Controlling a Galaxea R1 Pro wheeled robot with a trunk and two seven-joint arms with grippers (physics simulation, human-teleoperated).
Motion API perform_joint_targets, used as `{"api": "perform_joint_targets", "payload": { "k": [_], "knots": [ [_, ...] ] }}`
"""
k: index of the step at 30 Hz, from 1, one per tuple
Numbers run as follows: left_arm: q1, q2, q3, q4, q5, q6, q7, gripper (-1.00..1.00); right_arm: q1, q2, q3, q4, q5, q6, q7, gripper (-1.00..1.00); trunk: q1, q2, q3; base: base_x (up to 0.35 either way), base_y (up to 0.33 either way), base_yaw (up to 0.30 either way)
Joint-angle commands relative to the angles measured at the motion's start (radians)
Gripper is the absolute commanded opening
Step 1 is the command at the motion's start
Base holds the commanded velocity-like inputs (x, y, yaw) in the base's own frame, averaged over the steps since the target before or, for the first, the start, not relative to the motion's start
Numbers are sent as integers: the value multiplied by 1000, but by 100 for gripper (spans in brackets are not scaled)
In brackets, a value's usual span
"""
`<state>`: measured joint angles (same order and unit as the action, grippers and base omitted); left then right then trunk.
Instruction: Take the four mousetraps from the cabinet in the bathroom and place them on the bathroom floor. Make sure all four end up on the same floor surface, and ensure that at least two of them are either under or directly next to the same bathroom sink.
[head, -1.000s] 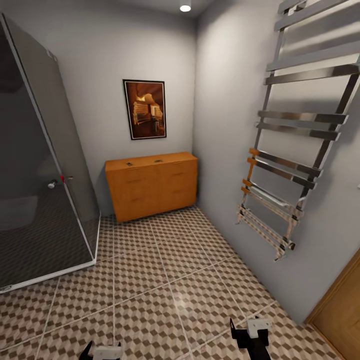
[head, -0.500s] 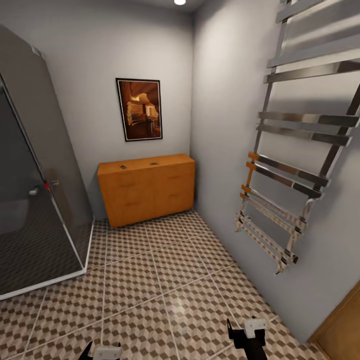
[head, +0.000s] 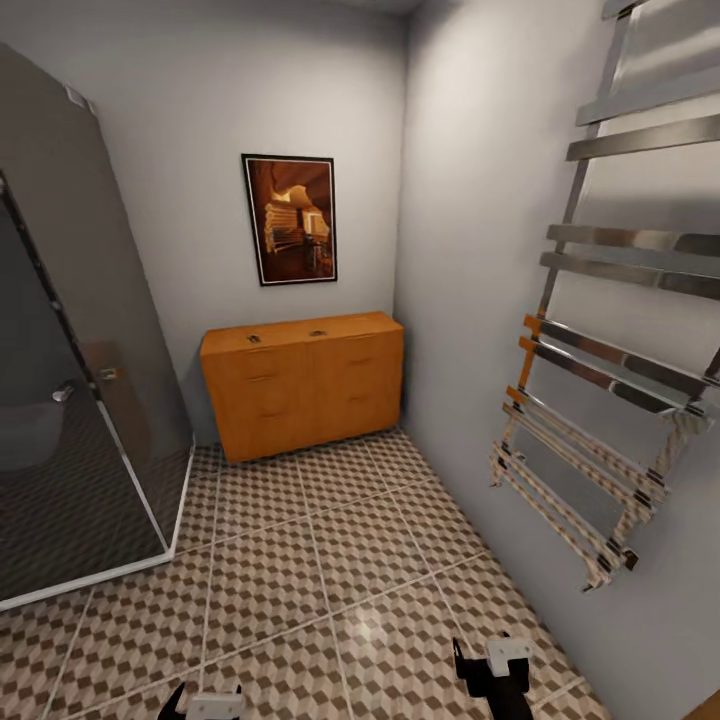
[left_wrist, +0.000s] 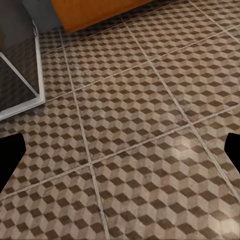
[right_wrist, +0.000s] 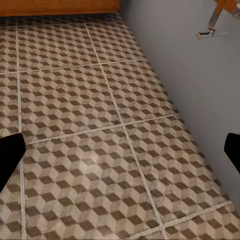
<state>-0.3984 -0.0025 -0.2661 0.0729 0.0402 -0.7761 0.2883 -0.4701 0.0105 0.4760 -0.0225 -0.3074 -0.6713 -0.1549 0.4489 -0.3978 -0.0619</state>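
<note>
The orange-brown cabinet (head: 305, 390) stands against the far wall, under a framed picture. Two small flat dark pieces (head: 255, 339) (head: 318, 333) lie on its top; they look like mousetraps, but are too small to make out. The cube-patterned bathroom floor (head: 330, 560) stretches from the cabinet to me. My left gripper (head: 205, 703) and right gripper (head: 495, 668) hang low at the near edge, far from the cabinet. Both are open and empty in the wrist views, left gripper (left_wrist: 121, 152) and right gripper (right_wrist: 121, 152) over bare tiles. The bathroom sink is out of view.
A dark glass shower cabin (head: 70, 420) with a white base fills the left side. A chrome towel ladder (head: 610, 400) sticks out from the grey right wall. The tiled lane between them leads to the cabinet.
The whole view has shifted as the camera moved; the cabinet sits slightly more to the right and the towel ladder nearer the right edge. Both grippers keep their pose.
</note>
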Motion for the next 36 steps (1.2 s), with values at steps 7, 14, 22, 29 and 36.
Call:
{"api": "perform_joint_targets", "payload": {
  "k": [7, 14, 22, 29, 36],
  "knots": [
    [-2, -1, -8, 4, 3, -5, 4, 100, -1, 0, 9, 0, -4, -2, -6, 100, 1, -2, -2, 290, 0, 245],
    [-2, -1, -8, 4, 3, -5, 4, 100, -1, 0, 9, 1, -4, -2, -6, 100, 1, -2, -2, 290, 0, 252],
    [-2, -1, -8, 4, 4, -5, 3, 100, -1, 0, 9, 0, -4, -2, -6, 100, 1, -2, -3, 290, 0, 249],
    [-2, -1, -8, 4, 4, -5, 3, 100, -1, 0, 9, 1, -4, -2, -6, 100, 1, -2, -3, 290, 0, 111],
    [-2, -1, -8, 4, 4, -5, 4, 100, -1, 0, 9, 1, -4, -2, -6, 100, 1, -2, -3, 290, 0, 13]
  ]
}}
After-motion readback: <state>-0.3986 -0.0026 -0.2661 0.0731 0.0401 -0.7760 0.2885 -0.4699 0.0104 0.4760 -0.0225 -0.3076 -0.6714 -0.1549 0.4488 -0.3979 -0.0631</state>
